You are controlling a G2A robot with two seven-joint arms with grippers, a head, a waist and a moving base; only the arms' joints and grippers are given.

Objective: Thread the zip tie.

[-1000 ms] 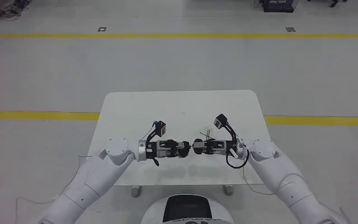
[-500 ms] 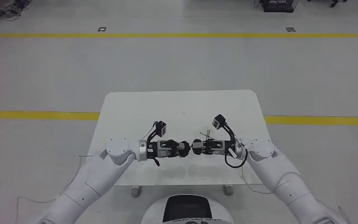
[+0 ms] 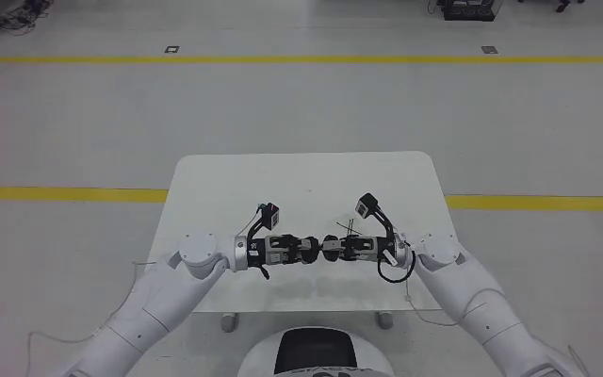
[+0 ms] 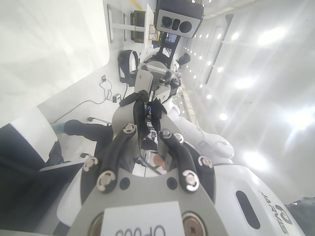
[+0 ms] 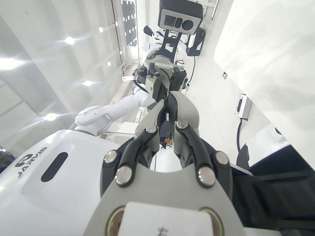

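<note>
Zip tie (image 3: 350,226), Kim: where do you have it?

Thin black strands just beside the right claw (image 5: 168,94), Jo, on its far side. Lying on the table (image 3: 283,179) or lifted off it, I cannot tell.

And the claws?

Nose to nose above the near half of the table, tip to tip. The right claw's fingers are drawn together (a dark ribbed strip shows between them; pad or tie, too close to call).

Left claw (image 4: 148,104)?

Fingers together as well, black-covered tips nearly meeting, aimed straight at the other claw. Anything pinched there is too small to make out.
</note>
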